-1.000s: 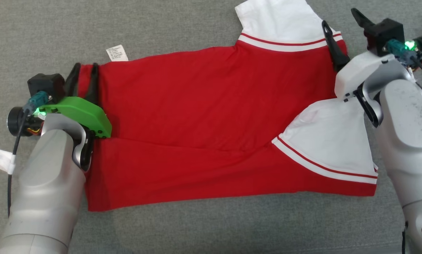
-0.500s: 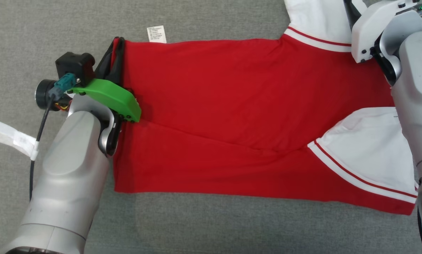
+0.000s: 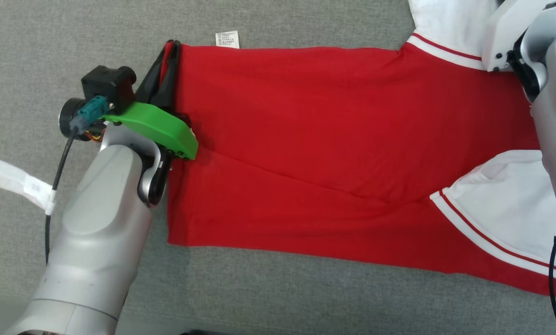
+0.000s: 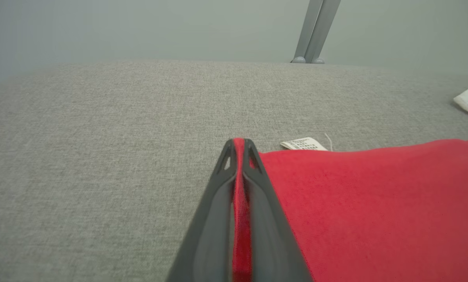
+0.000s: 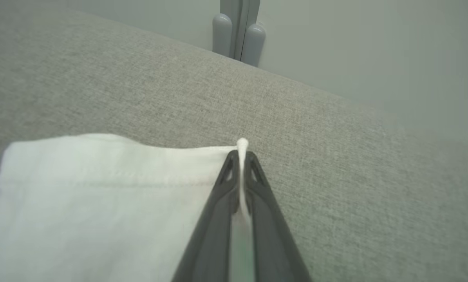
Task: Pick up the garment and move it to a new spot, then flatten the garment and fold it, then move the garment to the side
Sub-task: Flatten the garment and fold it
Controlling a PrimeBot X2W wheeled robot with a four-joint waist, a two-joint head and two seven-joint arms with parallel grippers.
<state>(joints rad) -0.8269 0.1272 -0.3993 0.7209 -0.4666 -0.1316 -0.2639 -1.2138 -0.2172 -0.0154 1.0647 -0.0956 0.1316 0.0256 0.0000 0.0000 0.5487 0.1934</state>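
The garment is a red shirt with white, red-striped sleeves, spread flat on the grey fabric surface. My left gripper is shut on its far left corner; red cloth shows pinched between the dark fingers. In the left wrist view, the red body lies to the right. My right gripper is shut on the edge of the far white sleeve, with white cloth squeezed between its fingers. In the head view the right forearm covers the shirt's right side.
A small white care label sticks out by the left corner. A white strip hangs on the left arm's cable. Grey posts stand past the far edge. Bare surface spreads in front of the shirt and to its left.
Both grippers have closed on the garment, the left first, then the right on the sleeve. The head camera has shifted, so the whole shirt sits further right and is turned, its left end higher.
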